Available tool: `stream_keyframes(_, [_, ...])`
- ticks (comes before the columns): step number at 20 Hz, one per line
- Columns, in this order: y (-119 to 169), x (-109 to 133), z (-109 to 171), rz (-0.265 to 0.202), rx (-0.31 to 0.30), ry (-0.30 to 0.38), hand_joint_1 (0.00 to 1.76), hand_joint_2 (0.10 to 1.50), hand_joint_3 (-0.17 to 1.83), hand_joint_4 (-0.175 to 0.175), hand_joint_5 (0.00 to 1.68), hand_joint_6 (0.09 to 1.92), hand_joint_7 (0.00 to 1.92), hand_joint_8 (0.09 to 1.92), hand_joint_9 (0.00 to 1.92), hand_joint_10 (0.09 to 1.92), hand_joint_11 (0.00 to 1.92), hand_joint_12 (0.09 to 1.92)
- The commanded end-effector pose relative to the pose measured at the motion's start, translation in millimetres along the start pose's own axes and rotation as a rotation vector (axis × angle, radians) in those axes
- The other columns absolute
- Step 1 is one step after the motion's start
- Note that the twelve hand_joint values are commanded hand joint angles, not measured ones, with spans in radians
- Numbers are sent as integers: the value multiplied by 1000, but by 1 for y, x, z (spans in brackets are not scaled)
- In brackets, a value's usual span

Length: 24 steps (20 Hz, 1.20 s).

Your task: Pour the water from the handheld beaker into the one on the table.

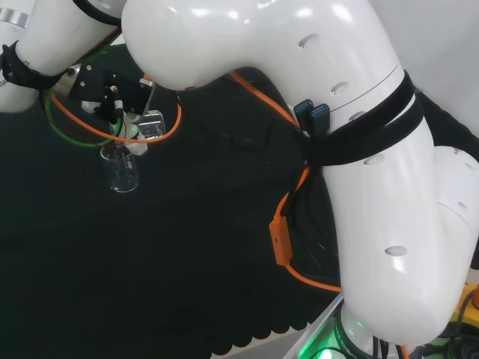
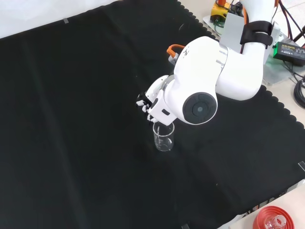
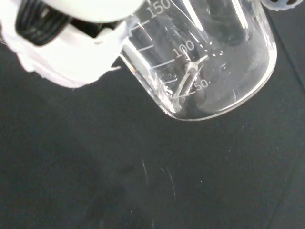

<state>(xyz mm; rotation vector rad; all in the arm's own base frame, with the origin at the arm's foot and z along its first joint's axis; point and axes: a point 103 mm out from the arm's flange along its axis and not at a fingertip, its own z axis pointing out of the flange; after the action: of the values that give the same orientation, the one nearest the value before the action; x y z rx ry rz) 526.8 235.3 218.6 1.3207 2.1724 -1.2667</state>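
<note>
Beaker (image 2: 163,137), clear, showed at mid-frame against bare black cloth (image 2: 71,119); whether the hand (image 2: 147,106) gripped it, I couldn't tell.

This is a robotics lab set up for chemistry-style handling. A bench (image 2: 71,119) is draped in black cloth with a scalloped edge, and a white robot arm (image 2: 224,71) stands at its side, orange cable (image 1: 288,224) strapped along its links. Clear graduated glassware shows against the cloth: a beaker (image 2: 163,137) with printed volume marks, though whether the gripper holds it can't be told. A red ribbed ring stand (image 2: 271,219) with glass in it sits at the cloth's corner, and a power supply (image 2: 288,50) lies beside the arm's base.
</note>
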Motion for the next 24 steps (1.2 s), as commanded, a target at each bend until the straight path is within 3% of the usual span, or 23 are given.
stream_keyframes(1, [0, 0, 1, 4, 12, -11, 1120, 688, 618, 175, 1256, 688, 1811, 87, 1653, 87, 1128, 915])
stream_keyframes(24, [2, 2, 3, 4, 34, -57, 1119, 688, 619, 175, 1254, 692, 1809, 87, 1651, 87, 1129, 910])
